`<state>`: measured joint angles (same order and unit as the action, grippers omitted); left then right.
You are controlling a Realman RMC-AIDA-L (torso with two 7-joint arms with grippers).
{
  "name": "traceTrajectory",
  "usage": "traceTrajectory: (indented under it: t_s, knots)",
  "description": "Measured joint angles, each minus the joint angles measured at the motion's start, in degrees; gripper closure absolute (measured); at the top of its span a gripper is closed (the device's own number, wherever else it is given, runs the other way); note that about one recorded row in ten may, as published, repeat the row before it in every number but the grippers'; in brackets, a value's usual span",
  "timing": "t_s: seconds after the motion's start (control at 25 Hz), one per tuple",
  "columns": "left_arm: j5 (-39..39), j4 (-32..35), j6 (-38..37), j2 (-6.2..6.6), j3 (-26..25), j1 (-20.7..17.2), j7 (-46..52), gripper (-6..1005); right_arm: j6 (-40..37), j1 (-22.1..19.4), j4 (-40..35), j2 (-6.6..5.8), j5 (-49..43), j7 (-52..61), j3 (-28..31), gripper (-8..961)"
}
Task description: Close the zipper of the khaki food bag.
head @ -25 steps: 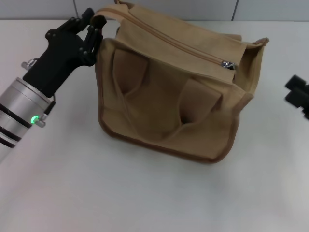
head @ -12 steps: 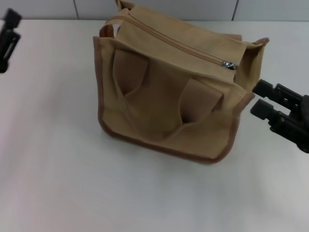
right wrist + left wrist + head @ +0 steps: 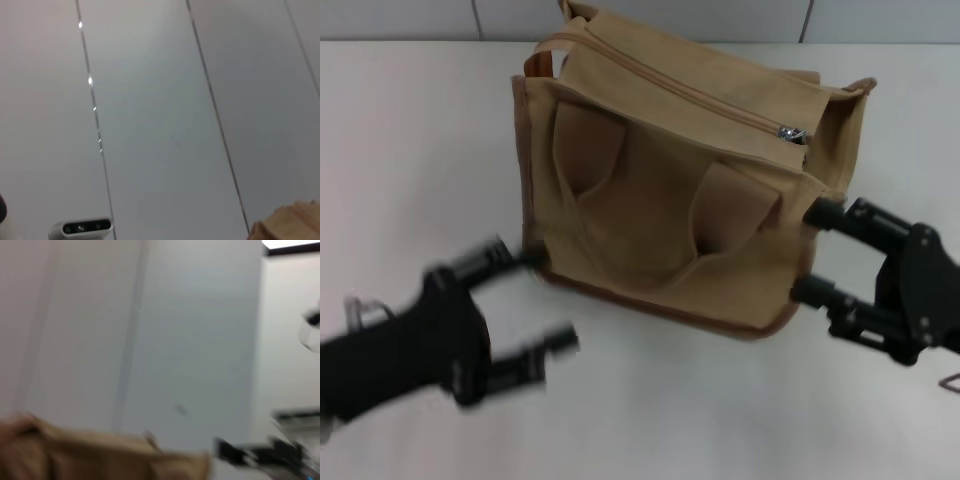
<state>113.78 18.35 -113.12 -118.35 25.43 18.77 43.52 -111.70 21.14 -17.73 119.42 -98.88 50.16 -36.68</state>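
The khaki food bag (image 3: 660, 200) stands on the white table, front pockets facing me. The zipper (image 3: 690, 90) runs across its top panel, with the silver pull tab (image 3: 788, 132) at its right end. My left gripper (image 3: 535, 300) is open and blurred by motion, low at the bag's front left corner, its upper finger close to the brown trim. My right gripper (image 3: 809, 251) is open at the bag's lower right corner, fingers pointing at the side edge. Neither holds anything. A blurred tan piece of the bag shows in the left wrist view (image 3: 100, 455) and a corner in the right wrist view (image 3: 290, 222).
The white table (image 3: 420, 150) spreads around the bag, with a grey tiled wall (image 3: 880, 18) behind it. The wrist views show mostly pale wall panels. A small white camera unit (image 3: 82, 229) shows in the right wrist view.
My left gripper let go of the bag's far left handle, swung out left, and now sits low at the front left corner. My right gripper came in from the right to the bag's side.
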Motion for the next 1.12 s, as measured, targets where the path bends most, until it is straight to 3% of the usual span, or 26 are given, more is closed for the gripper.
traceTrajectory:
  t_s: [0.16, 0.56, 1.12]
  knots:
    - [0.22, 2.36, 0.28, 0.38, 5.88, -1.80, 1.98, 198, 2.34, -0.70, 0.04, -0.06, -0.15, -1.52, -2.72, 249]
    - [3.17, 3.79, 0.59, 0.08, 6.58, -0.92, 4.74, 198, 4.37, -0.06, 1.32, -0.01, -2.41, -2.90, -10.02, 205]
    - [4.72, 3.94, 2.76, 0.29, 8.19, -1.66, 4.74, 198, 11.69, -1.03, 2.18, 0.15, -4.41, -10.20, -10.33, 205]
